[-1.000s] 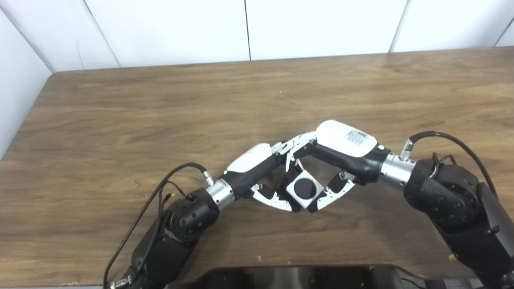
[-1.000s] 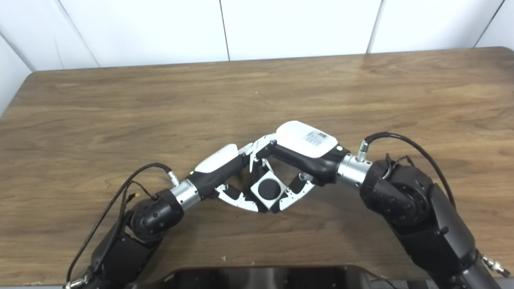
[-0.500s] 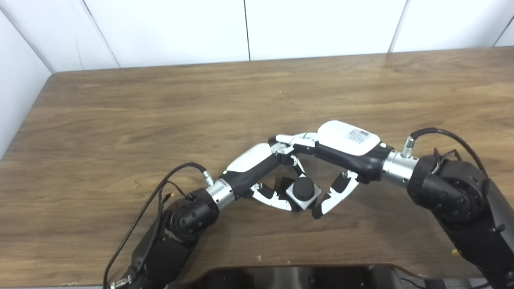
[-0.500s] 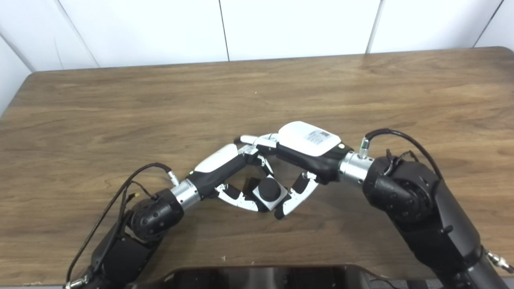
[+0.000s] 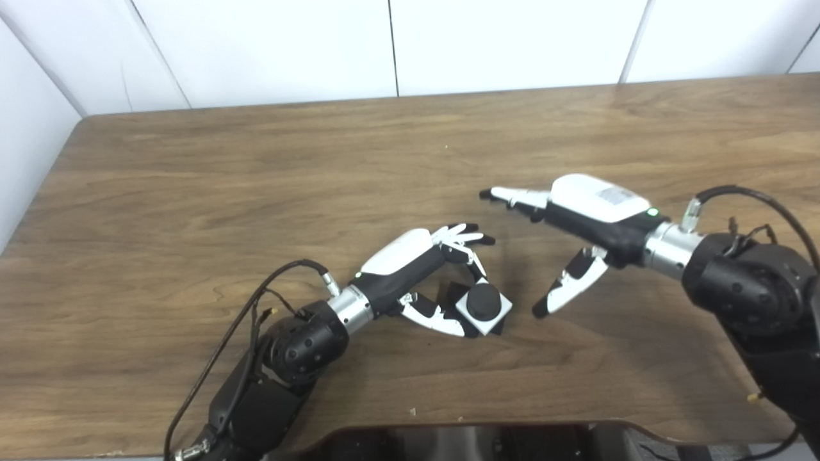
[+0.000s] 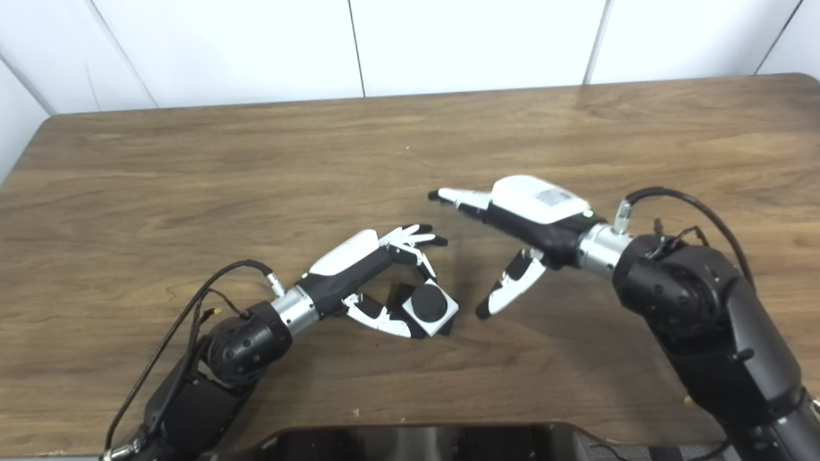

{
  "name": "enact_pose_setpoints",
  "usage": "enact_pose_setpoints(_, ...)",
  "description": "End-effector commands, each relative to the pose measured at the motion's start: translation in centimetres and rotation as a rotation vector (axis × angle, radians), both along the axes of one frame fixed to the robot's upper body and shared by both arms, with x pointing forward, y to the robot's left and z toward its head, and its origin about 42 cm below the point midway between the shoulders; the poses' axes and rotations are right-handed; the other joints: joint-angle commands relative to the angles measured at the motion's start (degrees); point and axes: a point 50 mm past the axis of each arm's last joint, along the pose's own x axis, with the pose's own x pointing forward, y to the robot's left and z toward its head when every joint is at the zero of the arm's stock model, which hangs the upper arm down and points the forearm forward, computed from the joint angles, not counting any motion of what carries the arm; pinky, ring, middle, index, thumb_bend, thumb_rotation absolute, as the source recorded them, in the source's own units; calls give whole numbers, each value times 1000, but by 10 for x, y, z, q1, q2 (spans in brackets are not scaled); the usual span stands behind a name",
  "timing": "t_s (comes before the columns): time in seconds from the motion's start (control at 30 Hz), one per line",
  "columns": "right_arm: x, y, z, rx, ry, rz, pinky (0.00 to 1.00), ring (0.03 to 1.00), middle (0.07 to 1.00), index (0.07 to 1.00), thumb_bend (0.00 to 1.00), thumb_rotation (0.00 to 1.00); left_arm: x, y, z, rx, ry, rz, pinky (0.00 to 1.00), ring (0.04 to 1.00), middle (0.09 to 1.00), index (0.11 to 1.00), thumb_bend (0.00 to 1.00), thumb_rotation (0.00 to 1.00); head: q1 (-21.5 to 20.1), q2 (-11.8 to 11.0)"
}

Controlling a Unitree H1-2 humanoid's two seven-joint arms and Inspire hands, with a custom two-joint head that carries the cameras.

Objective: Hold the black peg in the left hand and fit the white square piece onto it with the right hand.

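The black peg (image 5: 483, 299) stands in my left hand (image 5: 410, 259), held between the thumb below and the fingers above. The white square piece (image 5: 499, 319) sits around the peg, with the peg's round top showing through its middle. A dark base part shows just left of the piece. The assembly rests low over the wooden table (image 5: 256, 160). My right hand (image 5: 580, 211) is open and empty, fingers spread, a short way right of the piece and not touching it. The same shows in the right eye view, with the peg (image 6: 429, 303) and the right hand (image 6: 532, 211).
The brown wooden table reaches to a white panelled wall at the back. Its left edge and front edge are in view. A dark part of the robot's body (image 5: 474, 445) sits at the bottom edge. Cables run along both forearms.
My right hand has let go of the white square piece, opened, and drawn back to the right and slightly away. The piece has stayed on the peg in my left hand.
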Motion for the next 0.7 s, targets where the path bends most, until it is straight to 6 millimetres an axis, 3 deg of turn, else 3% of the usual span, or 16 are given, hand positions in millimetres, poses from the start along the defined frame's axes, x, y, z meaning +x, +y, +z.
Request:
enact_pose_setpoints(0.0,5,-1,20,65,-92,-17,683,863,898,908,851,220,-1,8,-9,50,31,-2,990,998,922,491,521,73,-1,0)
enact_pose_setpoints(0.17,5,-8,20,217,-136,-118,629,797,843,808,724,83,-2,12,-9,50,26,-1,985,994,920,491,522,71,-26,-5)
enact_pose_setpoints(0.27,4,-9,12,312,-169,-201,634,773,813,772,689,49,-2,14,-9,48,28,5,980,992,918,491,522,69,-39,-8)
enact_pose_setpoints(0.43,0,-11,-8,458,-199,-371,598,728,760,742,663,61,-3,18,-10,46,30,15,983,991,912,490,522,68,-52,-15)
enact_pose_setpoints(0.67,-10,-11,-45,652,-146,-537,544,708,778,756,573,79,-5,23,-12,40,22,24,975,972,910,496,520,75,-63,-21)
